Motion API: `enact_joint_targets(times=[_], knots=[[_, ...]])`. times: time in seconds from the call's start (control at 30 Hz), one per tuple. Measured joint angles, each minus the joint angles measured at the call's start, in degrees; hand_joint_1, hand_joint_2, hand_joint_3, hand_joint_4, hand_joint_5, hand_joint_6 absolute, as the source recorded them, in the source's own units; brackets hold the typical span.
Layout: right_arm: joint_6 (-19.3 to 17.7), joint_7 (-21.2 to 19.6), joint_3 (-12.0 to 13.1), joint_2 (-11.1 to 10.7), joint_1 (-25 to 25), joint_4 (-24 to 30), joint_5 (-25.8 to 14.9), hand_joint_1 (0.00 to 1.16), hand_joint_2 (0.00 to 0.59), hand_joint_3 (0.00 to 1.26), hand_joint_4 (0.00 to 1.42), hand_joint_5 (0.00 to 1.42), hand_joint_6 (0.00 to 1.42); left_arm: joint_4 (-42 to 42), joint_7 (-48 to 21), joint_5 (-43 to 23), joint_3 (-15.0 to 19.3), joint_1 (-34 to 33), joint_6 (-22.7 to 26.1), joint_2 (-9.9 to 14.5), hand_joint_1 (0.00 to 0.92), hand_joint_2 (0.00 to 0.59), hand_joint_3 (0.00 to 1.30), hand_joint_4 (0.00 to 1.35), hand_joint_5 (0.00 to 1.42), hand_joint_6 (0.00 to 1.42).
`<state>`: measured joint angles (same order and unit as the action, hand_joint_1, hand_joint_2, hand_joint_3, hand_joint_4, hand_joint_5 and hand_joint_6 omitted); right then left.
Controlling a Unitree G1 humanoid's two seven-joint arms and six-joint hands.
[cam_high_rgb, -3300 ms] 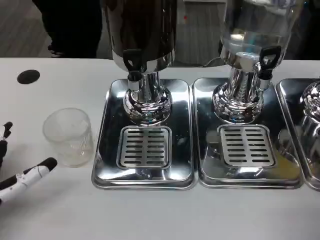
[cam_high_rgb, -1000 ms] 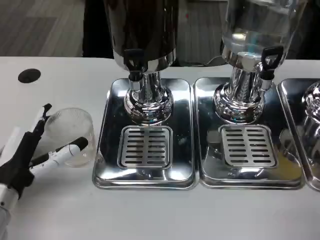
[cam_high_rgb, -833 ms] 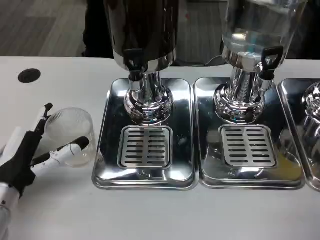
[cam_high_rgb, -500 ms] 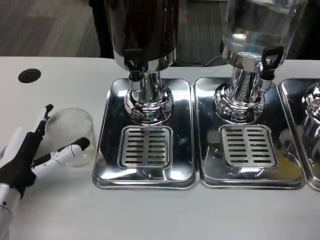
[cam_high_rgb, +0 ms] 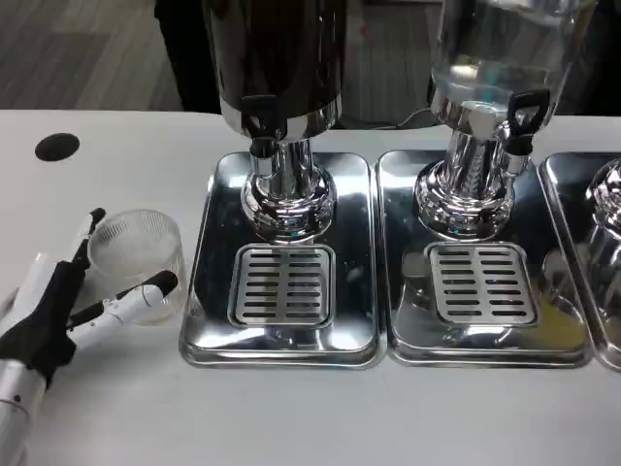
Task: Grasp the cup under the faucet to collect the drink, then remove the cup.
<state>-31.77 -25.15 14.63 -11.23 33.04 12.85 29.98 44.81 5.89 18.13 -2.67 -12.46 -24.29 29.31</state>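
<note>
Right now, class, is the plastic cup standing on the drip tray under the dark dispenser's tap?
No: the cup stands on the white table, left of the drip tray, with the left hand around it.

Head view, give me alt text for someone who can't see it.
The left robot hand reaches around a clear plastic cup standing on a white table, fingers on either side of it. To the cup's right, a dark drink dispenser and a clear one stand on steel drip trays, each faucet over a grate.
</note>
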Motion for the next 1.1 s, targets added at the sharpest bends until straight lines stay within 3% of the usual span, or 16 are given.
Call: enact_joint_targets(times=[0.3,0.53,1.1], knots=[[-0.08,0.0,0.03,0.02,-0.03,-0.02,-0.01,0.58,0.586,0.33,0.21,0.12,0.03,0.0,1.36,0.77,-0.72,-0.03,1.04,-0.28,0.23,0.047,0.0,0.09,0.08,0.15],[-0.4,0.0,0.42,0.02,-0.02,-0.46,-0.1,0.58,0.586,0.33,0.21,0.13,0.03,-0.17,1.91,0.78,-0.78,-0.05,1.44,-0.38,0.229,0.1,0.01,0.2,0.12,0.18],[-1.32,0.0,0.84,0.43,0.5,-0.95,-0.11,0.58,0.586,0.33,0.21,0.13,0.03,-1.64,3.77,0.2,0.29,1.3,1.85,-1.05,0.131,0.179,0.42,0.52,0.3,0.25]])
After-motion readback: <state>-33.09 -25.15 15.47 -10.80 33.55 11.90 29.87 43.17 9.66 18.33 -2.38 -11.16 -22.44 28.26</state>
